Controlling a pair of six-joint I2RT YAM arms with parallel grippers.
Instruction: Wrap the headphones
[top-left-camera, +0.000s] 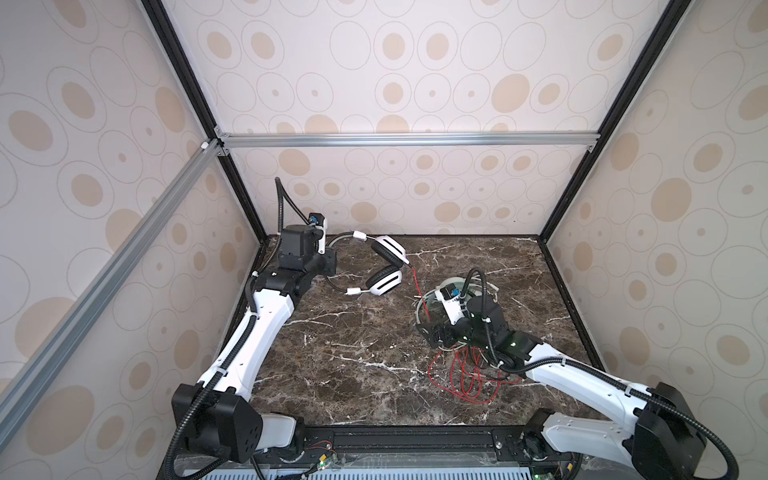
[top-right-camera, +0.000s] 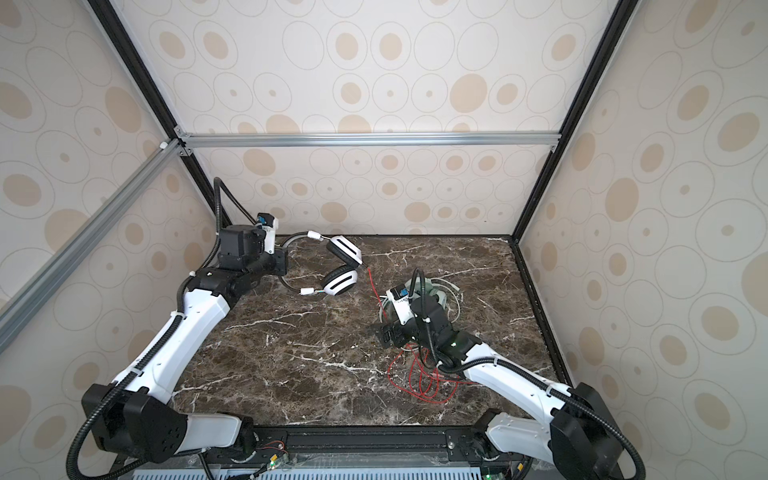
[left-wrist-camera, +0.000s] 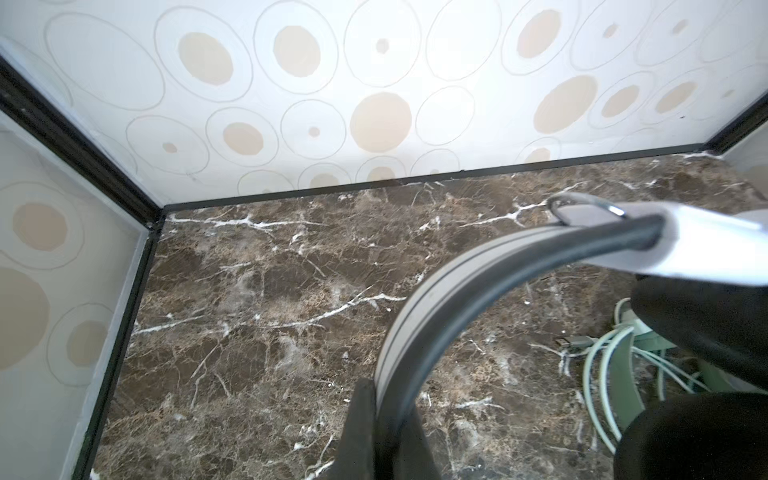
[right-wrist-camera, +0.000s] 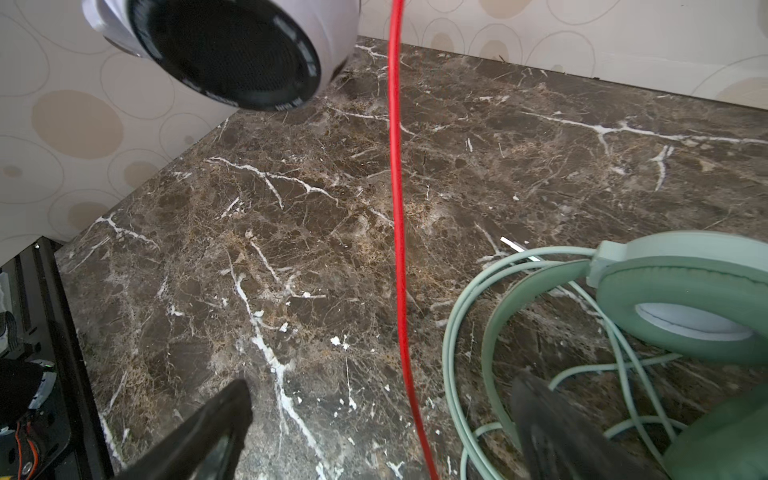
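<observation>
White headset (top-left-camera: 388, 249) held by the desk's (top-left-camera: 353, 353) far left corner; green headset (right-wrist-camera: 685, 299) lies right of centre.
Left gripper (left-wrist-camera: 384, 415) is clamped on the white headset's headband. Right gripper (right-wrist-camera: 382, 382) has its jaws wide apart, the red cord (right-wrist-camera: 397, 166) running between them and the green headset just beside. Red loops lie towards the near edge.

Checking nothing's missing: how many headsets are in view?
2. The white headset is at the back left, its band held by the left gripper; the green headset lies right of centre, beside the open right gripper.
</observation>
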